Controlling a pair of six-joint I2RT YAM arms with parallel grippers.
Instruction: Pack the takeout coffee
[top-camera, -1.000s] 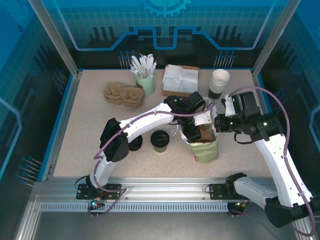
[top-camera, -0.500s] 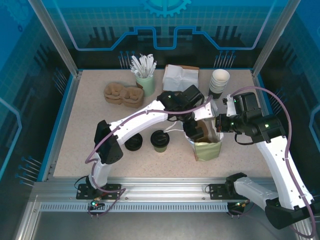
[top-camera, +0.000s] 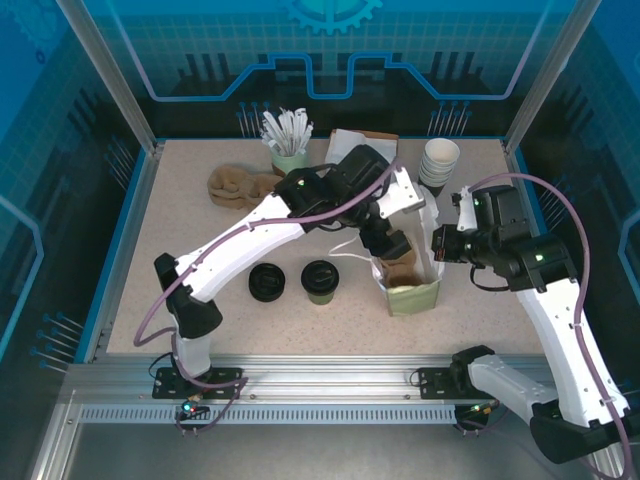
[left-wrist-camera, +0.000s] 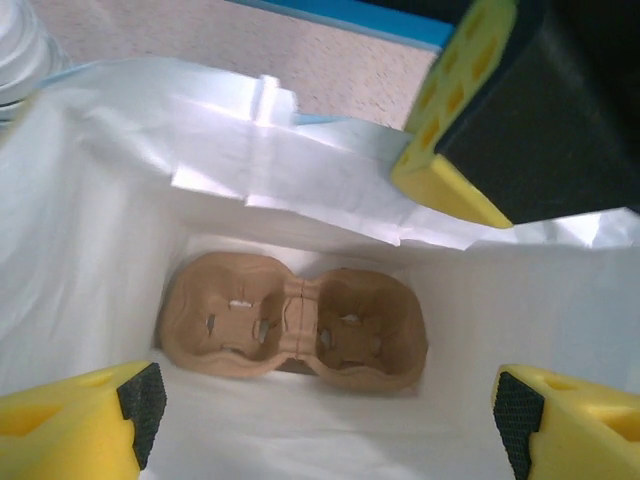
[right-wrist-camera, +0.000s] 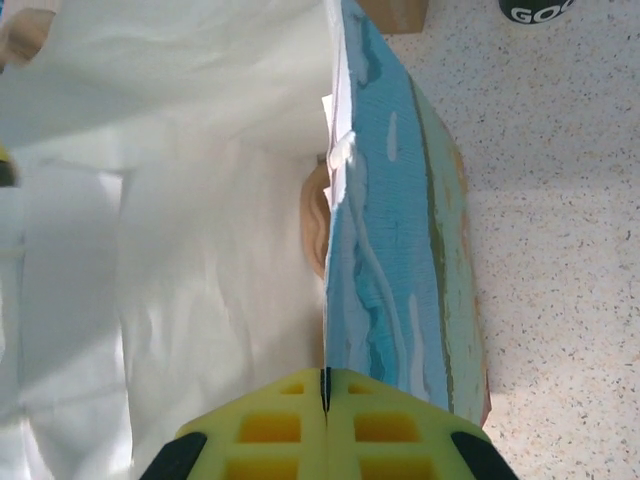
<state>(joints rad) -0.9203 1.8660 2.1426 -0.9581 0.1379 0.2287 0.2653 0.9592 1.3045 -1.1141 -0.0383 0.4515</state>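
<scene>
The takeout coffee, an olive paper cup with round black lid, stands on the speckled table left of the crinkled paper bag, whose wall the right gripper pinches while the left gripper hangs spread-fingered above its moulded pulp carrier.

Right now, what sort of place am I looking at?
Probably a mock coffee-takeout counter inside a robot test booth: stacked paper cups, a lidded takeout coffee, a paper bag with a cardboard cup carrier inside, all on a speckled table framed by aluminium rails.
</scene>
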